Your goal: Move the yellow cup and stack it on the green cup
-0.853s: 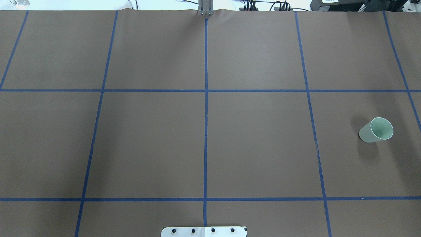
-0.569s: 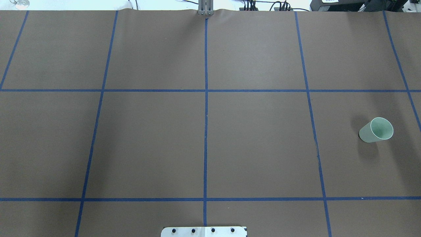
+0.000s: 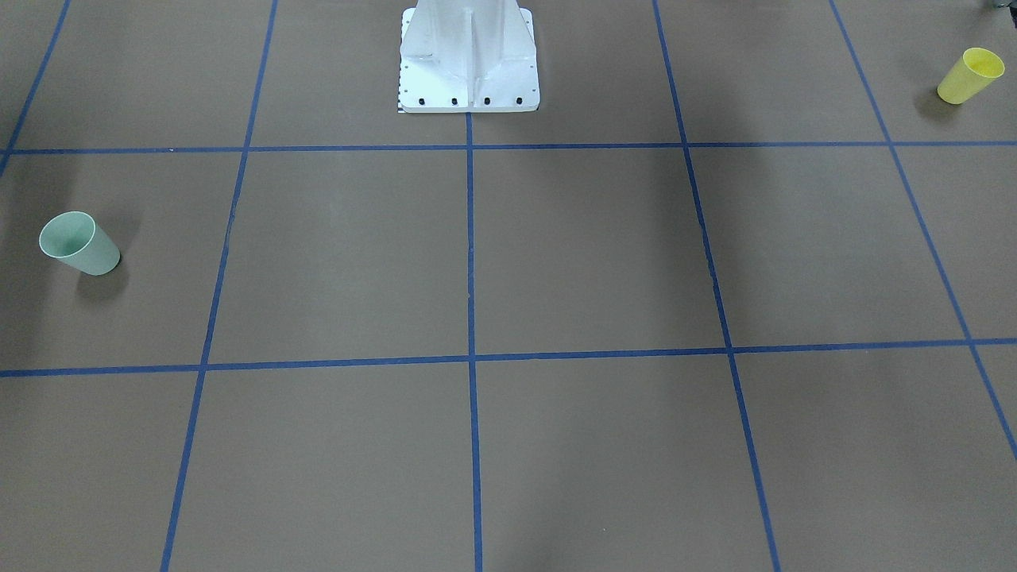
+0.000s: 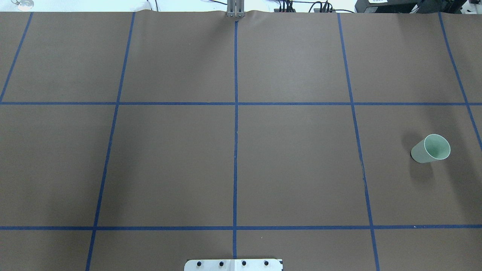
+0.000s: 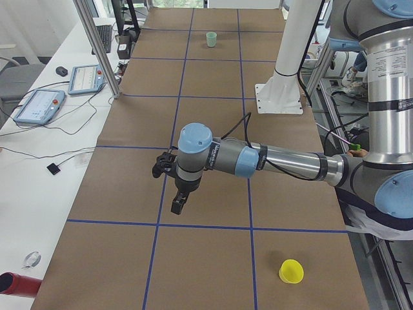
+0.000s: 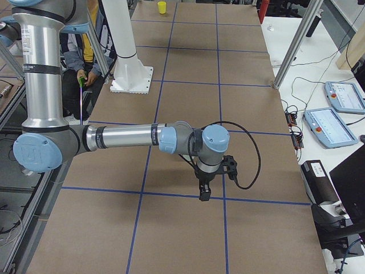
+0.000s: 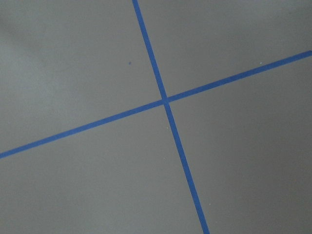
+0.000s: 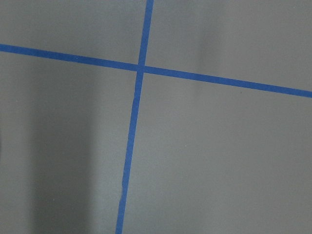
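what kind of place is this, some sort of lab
Most likely a robotics lab: a brown paper-covered table marked with a blue tape grid, a silver-and-blue jointed robot arm, and touchscreen control pendants on a white side bench.

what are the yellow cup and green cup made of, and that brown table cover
The yellow cup looks like smooth plastic: even bright colour, thin rim, no print. The green cup seems the same, pale mint with a thin lighter rim. The brown table cover is probably matte paper: no shine, slightly wavy far edge.
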{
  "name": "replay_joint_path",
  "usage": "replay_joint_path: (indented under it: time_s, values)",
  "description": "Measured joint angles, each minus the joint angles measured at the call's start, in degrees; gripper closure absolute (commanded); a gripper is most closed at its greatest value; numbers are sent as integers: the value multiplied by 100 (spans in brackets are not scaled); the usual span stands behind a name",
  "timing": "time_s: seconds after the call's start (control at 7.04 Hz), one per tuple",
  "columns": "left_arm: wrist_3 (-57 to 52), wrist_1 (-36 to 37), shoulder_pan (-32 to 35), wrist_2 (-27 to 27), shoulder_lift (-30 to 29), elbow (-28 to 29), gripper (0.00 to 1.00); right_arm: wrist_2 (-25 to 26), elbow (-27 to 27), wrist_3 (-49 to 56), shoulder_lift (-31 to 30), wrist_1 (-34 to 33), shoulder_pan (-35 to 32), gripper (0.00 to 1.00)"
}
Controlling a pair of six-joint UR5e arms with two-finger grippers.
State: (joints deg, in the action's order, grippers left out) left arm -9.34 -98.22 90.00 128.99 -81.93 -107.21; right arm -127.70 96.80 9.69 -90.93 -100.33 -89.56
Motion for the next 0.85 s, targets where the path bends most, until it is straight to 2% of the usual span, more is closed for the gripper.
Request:
replay_joint_path:
  time_s: [0.57,0.85]
  values:
    - [123,-1327,-3,34,-32,115,0,8,-3,-2,-3,5,0,0]
    - [1129,-1699,-31,24,-15,101,0,7,-2,-2,-9,5,0,0]
